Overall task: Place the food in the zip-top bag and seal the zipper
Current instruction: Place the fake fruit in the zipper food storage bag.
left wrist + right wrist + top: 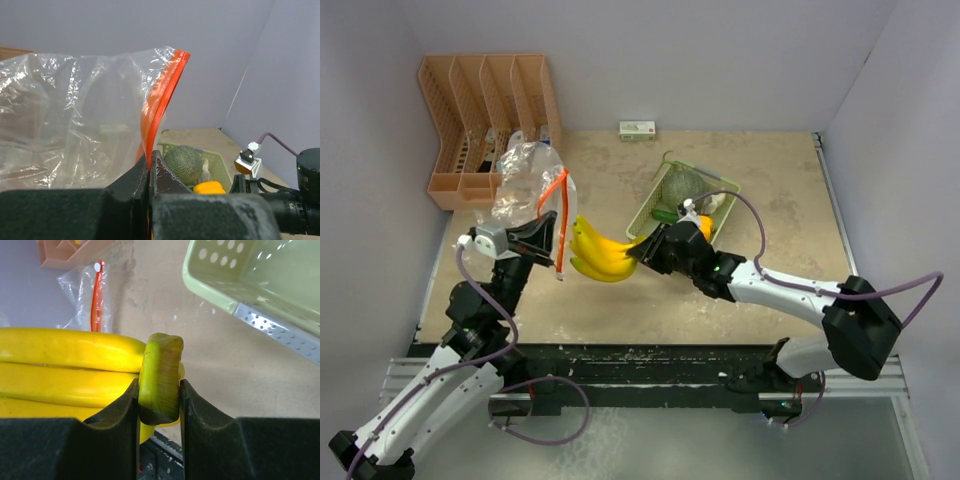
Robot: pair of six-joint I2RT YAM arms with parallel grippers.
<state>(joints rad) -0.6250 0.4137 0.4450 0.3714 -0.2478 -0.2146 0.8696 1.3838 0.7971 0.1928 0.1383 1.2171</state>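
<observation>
**Worktop** (747,316): beige; bears everything listed.

**Zip-top bag** (523,178): clear, with an orange zipper strip. It is raised at the left, one lip pinched by the left pincer (556,240), which is fully closed on it.

**Basket** (646,205): pale green mesh, right of centre. It holds the melon (183,164), cucumber (665,215), bell pepper and small white piece (718,203).

**Banana bunch** (600,255): in the air between basket and bag, tips near the zipper. The right pincer (160,390) is partly closed on its green stem.

**Handling note:** the step in hand looks like feeding the bananas in. Only one lip is held, so the mouth may gape little. Enter tips first, keep the lip taut, and release once the bunch sits deep.

**Markings:** the small box (637,129) at the back wall has print too small to read. No brand is legible elsewhere.
</observation>
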